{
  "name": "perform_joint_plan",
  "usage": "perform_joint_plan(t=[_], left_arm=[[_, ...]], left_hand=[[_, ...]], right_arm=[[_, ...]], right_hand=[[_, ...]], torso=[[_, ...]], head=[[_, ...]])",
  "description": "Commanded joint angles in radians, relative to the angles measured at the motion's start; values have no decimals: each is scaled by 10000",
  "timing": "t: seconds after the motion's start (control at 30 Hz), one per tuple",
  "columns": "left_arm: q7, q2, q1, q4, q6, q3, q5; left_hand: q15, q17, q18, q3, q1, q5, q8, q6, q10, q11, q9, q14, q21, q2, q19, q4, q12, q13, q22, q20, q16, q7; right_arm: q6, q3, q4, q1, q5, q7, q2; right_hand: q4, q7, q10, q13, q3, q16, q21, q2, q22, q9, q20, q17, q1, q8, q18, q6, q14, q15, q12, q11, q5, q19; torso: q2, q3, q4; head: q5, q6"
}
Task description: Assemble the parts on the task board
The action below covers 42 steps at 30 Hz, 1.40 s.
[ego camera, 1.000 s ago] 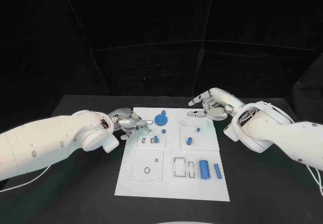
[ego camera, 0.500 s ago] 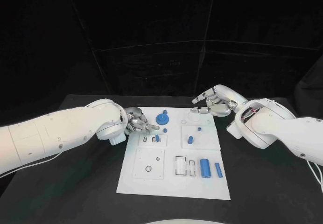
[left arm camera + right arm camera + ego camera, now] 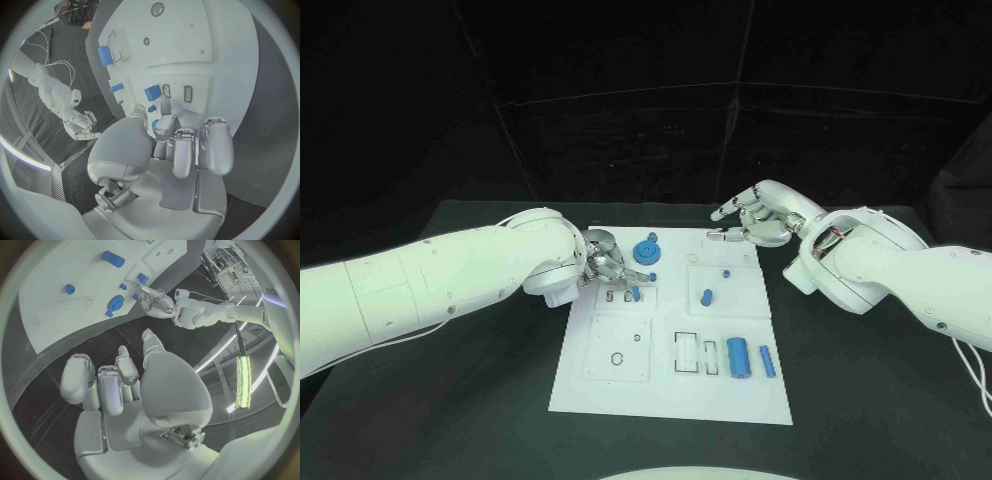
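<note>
While the left hand [image 3: 606, 262] reaches for a small blue part [image 3: 152, 92] by the board [image 3: 672, 390] slots, next comes grasping it; the right hand [image 3: 754, 222] hovers, fingers apart, holding nothing.

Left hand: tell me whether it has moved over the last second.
Yes. The left hand has moved rightward from the board's left edge onto it, toward the small blue part by the slots.

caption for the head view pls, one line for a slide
Left hand reaches over small blue parts on the white task board; right hand hovers open beyond its far corner.
</note>
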Motion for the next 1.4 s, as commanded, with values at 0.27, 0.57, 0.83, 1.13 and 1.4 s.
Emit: perform_joint_plan(t=[0.27, 0.57, 0.83, 1.13, 1.4], left_arm=[[-190, 180, 88, -84, 469, -155, -165], [-152, 279, 97, -53, 476, -172, -165], [-111, 339, 98, -43, 454, -173, -165], [-118, 374, 99, -57, 540, -173, -165], [-133, 379, 102, -68, 641, -173, -164]], left_hand=[[-64, 2630, -176, -99, 164, 4, 150, -135, 59, -26, 117, 1073, 88, 133, 69, -62, 56, 25, 71, 6, 30, -7], [-64, 2630, -175, -118, 250, 11, 206, -167, 64, -28, 183, 1073, 95, 169, 58, -93, 72, 43, 79, 7, 30, -10], [-67, 2630, -174, -127, 371, 18, 279, -201, 80, -33, 269, 1073, 107, 225, 46, -143, 101, 74, 94, 7, 30, -18], [-75, 2630, -169, -52, 733, 25, 413, -289, 79, -44, 440, 1073, 117, 352, 16, -355, 110, 86, 106, 3, 30, -29], [-86, 2630, -176, 240, 1289, 27, 515, -389, 73, -58, 598, 1073, 154, 500, 6, -769, 108, 92, 178, -4, 30, -42]], right_arm=[[183, 8, -61, 23, -39, -143, 63], [232, 8, -124, 23, -104, -184, 116], [292, 8, -201, 23, -238, -231, 184], [329, 7, -236, 22, -372, -284, 236], [349, 7, -248, 22, -404, -329, 242]], right_hand=[[16, -10, -13, -31, -131, -72, -54, 60, -34, 13, -21, 980, 22, 60, 32, 114, 647, -76, -31, -81, 142, -90], [32, -15, -17, -47, -170, -85, -72, 82, -62, 13, -27, 967, 49, 64, 36, 126, 646, -82, -42, -87, 218, -98], [36, -17, -15, -46, -182, -88, -75, 89, -64, 14, -29, 963, 58, 66, 36, 129, 645, -84, -39, -89, 241, -97], [51, -26, -10, -55, -219, -101, -91, 133, -87, 15, -38, 950, 106, 75, 39, 150, 645, -93, -40, -99, 341, -100], [38, -38, -5, -72, -293, -113, -112, 209, -103, 13, -56, 951, 267, 78, 39, 166, 651, -109, -41, -115, 624, -89]], torso=[[-1, -6, 8], [1, -8, 8], [-1, -8, 9], [9, -6, 9], [8, -8, 11]], head=[[15, -54], [5, -75], [-14, -91], [-25, -107], [-36, -129]])
